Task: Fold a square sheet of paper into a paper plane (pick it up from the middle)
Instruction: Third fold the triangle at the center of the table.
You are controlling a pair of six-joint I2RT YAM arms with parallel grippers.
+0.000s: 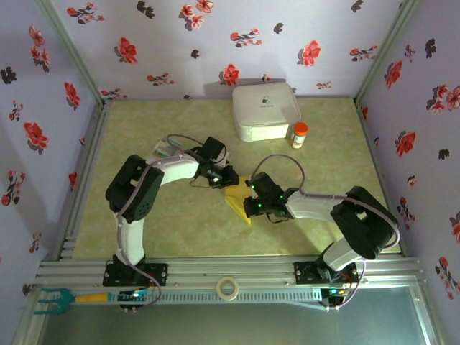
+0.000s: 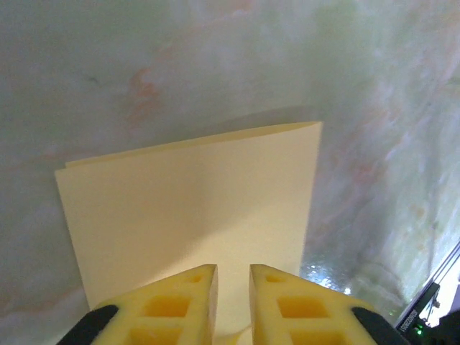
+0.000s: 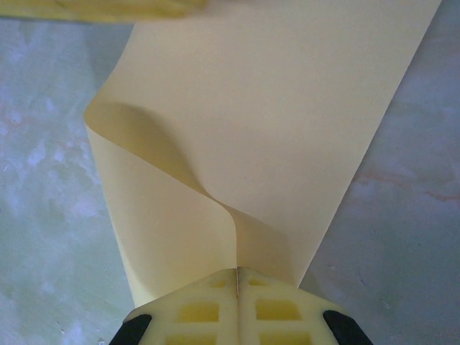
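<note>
The square sheet of paper [image 1: 239, 199], plain yellow, lies doubled over at the table's middle between both grippers. In the left wrist view it is a folded rectangle [image 2: 194, 208] with two layered edges at the far side. My left gripper [image 2: 233, 272] hovers over its near end, jaws a small gap apart, open, with a curl of paper low between them. My right gripper [image 3: 237, 273] is shut on a raised, curved pinch of the paper [image 3: 287, 108]. From above, the left gripper [image 1: 228, 178] and right gripper [image 1: 250, 195] meet at the sheet. A paper plane is out of view.
A white rounded box [image 1: 264, 111] stands at the back, an orange-lidded bottle [image 1: 299, 134] beside it. A teal-and-white card [image 1: 167, 149] lies behind the left arm. A tape roll [image 1: 228, 287] and a teal tool [image 1: 54, 298] rest on the front rail.
</note>
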